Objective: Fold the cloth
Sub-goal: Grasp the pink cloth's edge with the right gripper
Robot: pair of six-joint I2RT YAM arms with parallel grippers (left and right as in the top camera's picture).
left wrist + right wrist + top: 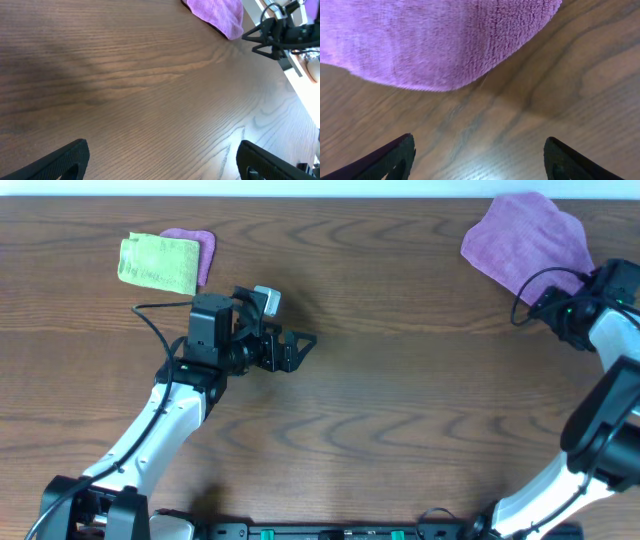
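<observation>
My right gripper stands spread and empty over the table, just short of the cloth; my left gripper gapes, holding nothing.

cloth: fuzzy lilac microfibre, matt
tabletop: dark grained wood, smooth, slight sheen
right claw: matt black plastic

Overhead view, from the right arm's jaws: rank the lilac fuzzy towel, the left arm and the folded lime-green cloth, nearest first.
1. Lilac fuzzy towel, just ahead, top right.
2. Left arm, centre-left.
3. Folded lime-green cloth, top left.
</observation>
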